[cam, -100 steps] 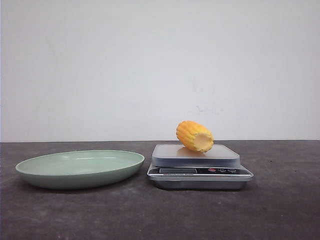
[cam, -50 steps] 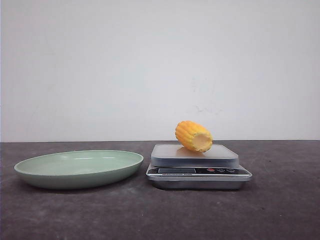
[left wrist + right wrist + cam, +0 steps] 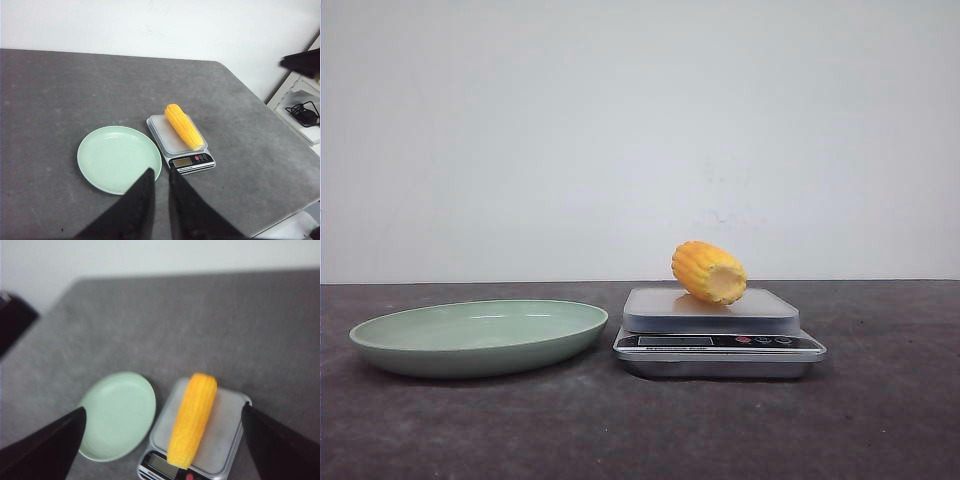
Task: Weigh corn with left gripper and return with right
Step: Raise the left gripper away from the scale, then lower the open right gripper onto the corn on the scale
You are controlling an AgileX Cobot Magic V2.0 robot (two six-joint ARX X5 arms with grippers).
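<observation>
The corn [image 3: 708, 272], a yellow-orange cob with its pale cut end toward the camera, lies on the platform of the silver kitchen scale [image 3: 718, 342]. It also shows in the left wrist view [image 3: 183, 126] and the right wrist view [image 3: 194, 420]. My left gripper [image 3: 161, 172] is shut and empty, high above the table near the plate's edge. My right gripper [image 3: 162, 412] is wide open and empty, high above the scale and corn. Neither gripper shows in the front view.
A pale green plate [image 3: 480, 335] sits left of the scale, seen also in both wrist views [image 3: 117, 157] [image 3: 117, 412]. The table's right edge and a white shelf with a black cable [image 3: 305, 112] lie beyond the scale.
</observation>
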